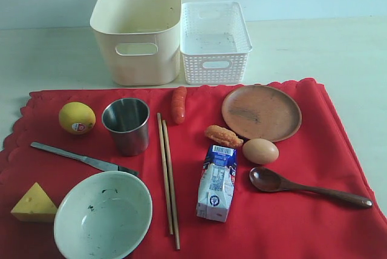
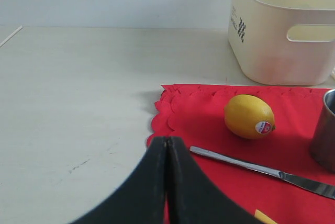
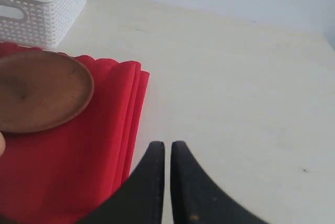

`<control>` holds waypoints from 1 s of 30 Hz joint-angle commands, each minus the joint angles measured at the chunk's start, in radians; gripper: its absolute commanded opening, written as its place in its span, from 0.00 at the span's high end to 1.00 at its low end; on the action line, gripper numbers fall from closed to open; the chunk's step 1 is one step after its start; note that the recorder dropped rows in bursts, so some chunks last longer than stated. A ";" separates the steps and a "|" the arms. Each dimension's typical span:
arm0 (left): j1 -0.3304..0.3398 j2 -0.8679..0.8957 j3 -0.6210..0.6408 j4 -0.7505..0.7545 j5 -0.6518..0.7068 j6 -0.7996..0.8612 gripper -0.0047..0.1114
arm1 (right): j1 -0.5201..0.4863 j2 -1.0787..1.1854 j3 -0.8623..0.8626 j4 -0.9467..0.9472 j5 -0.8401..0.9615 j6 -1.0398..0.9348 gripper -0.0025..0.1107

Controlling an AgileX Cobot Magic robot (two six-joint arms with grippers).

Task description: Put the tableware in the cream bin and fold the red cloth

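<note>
- Bowl sat near-left on the red cloth with cup, knife, chopsticks, plate, spoon.
- Cream bin stood beyond it, far left.
- Left hand and right hand were closed, empty.

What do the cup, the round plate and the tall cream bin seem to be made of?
The cup looks like brushed steel: it is grey, with dull reflections on its wall. The round plate seems to be wood, matte brown with darker streaks, though brown ceramic is possible. The cream bin appears to be smooth moulded plastic, with rounded corners and cut-out handles.
</note>
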 commanded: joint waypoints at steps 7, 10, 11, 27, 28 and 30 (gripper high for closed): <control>0.001 -0.006 0.003 -0.009 -0.006 -0.003 0.96 | 0.001 0.193 -0.127 -0.001 -0.011 -0.007 0.92; 0.001 -0.006 0.003 -0.009 -0.006 -0.003 0.96 | 0.001 0.260 -0.171 -0.001 -0.011 -0.007 0.92; 0.001 -0.006 0.003 -0.009 -0.006 -0.003 0.96 | 0.001 0.283 -0.186 -0.001 -0.011 -0.007 0.92; 0.001 -0.006 0.003 -0.009 -0.006 -0.003 0.96 | 0.001 0.574 -0.337 -0.001 -0.014 -0.007 0.92; 0.001 -0.006 0.003 -0.009 -0.006 -0.003 0.96 | 0.001 0.580 -0.337 -0.001 -0.021 -0.007 0.92; 0.001 -0.006 0.003 -0.009 -0.006 -0.003 0.96 | 0.001 0.582 -0.337 -0.001 -0.015 -0.007 0.92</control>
